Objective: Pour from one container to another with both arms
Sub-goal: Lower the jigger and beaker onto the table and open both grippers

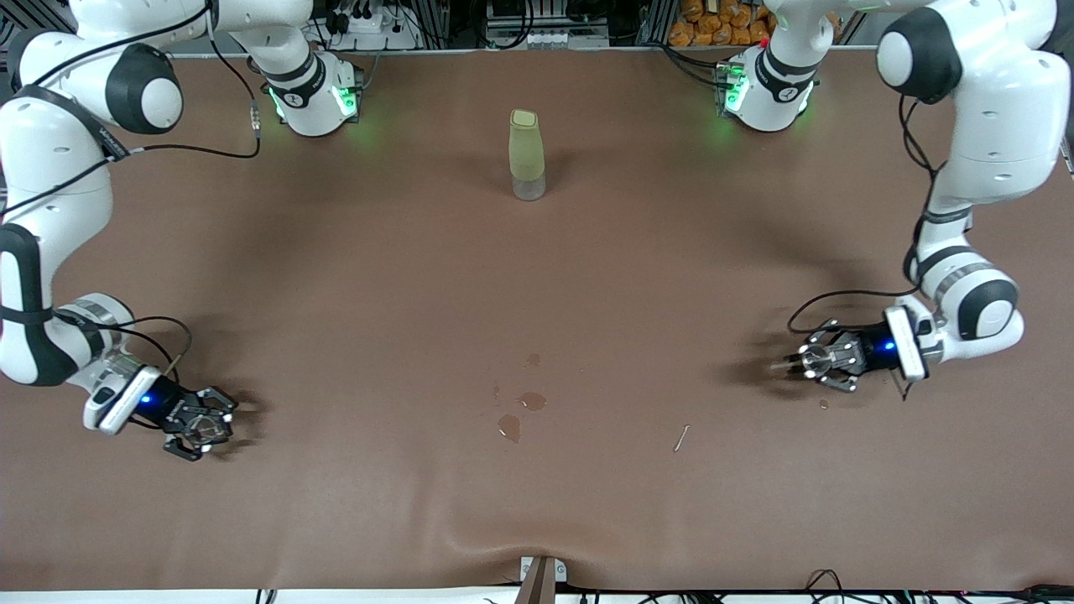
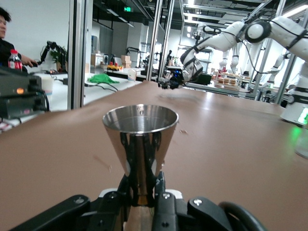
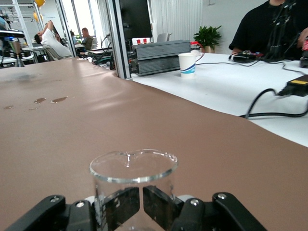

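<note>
My left gripper [image 1: 810, 361] is low over the table at the left arm's end, shut on the narrow waist of a shiny steel cone-shaped cup [image 2: 140, 137], which also shows as the small metal cup [image 1: 812, 359]. The cup stands upright between the left gripper's [image 2: 144, 185] fingers. My right gripper [image 1: 201, 428] is low over the table at the right arm's end, shut on a clear glass beaker [image 3: 133, 175] with a pouring lip. The beaker [image 1: 204, 429] looks empty, and the right gripper's [image 3: 142, 204] dark pads show through the glass.
A tall pale-green bottle [image 1: 527, 155] stands mid-table near the arms' bases. Small wet spots [image 1: 520, 415] and a thin stick [image 1: 681, 437] lie on the brown table cover [image 1: 537, 294], nearer the front camera. The right arm's gripper [image 2: 171, 83] shows far off in the left wrist view.
</note>
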Robot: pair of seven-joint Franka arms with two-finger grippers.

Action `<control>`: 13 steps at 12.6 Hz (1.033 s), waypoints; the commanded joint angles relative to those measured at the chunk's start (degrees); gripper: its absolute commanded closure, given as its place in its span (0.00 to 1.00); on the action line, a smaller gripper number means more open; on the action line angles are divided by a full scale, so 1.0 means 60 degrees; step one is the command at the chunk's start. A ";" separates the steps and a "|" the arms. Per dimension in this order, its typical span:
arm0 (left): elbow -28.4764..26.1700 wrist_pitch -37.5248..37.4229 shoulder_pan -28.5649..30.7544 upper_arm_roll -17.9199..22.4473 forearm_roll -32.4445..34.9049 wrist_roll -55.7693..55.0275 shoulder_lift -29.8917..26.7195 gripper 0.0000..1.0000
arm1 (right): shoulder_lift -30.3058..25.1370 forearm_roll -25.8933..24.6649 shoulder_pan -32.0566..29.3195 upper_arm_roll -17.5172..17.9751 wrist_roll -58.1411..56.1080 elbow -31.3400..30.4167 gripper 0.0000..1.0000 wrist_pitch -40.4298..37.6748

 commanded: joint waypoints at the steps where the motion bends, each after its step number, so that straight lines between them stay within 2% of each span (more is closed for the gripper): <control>1: 0.0024 -0.0473 0.0584 -0.0125 0.0489 0.0487 0.0286 0.99 | 0.0309 -0.0095 -0.0345 0.0181 -0.0185 0.0295 1.00 -0.0063; 3: 0.0082 -0.0591 0.0791 -0.0125 0.0504 0.1014 0.0550 0.96 | 0.0690 -0.0066 -0.0360 0.0195 -0.0186 0.0325 1.00 -0.0063; 7: 0.0214 -0.0606 0.0981 -0.0110 0.0927 0.1353 0.0844 0.84 | 0.0794 -0.0051 -0.0389 0.0195 -0.0171 0.0354 1.00 -0.0063; 8: 0.0214 -0.0606 0.1083 -0.0110 0.1045 0.1353 0.0873 0.83 | 0.0794 -0.0051 -0.0404 0.0195 -0.0156 0.0354 0.53 -0.0063; 9: 0.0214 -0.0591 0.1157 -0.0110 0.1162 0.1368 0.0931 0.81 | 0.0794 -0.0051 -0.0404 0.0195 -0.0113 0.0354 0.01 -0.0077; 11: 0.0214 -0.0606 0.1172 -0.0110 0.1265 0.1368 0.0917 0.76 | 0.0750 -0.0051 -0.0520 0.0195 -0.0069 0.0339 0.00 -0.0092; 12: 0.0214 -0.0606 0.1158 -0.0110 0.1266 0.1368 0.0917 0.66 | 0.0692 -0.0051 -0.0521 0.0195 -0.0054 0.0339 0.00 -0.0092; 13: 0.0214 -0.0606 0.1157 -0.0110 0.1266 0.1339 0.0917 0.23 | 0.0590 -0.0066 -0.0521 0.0195 -0.0039 0.0339 0.00 -0.0078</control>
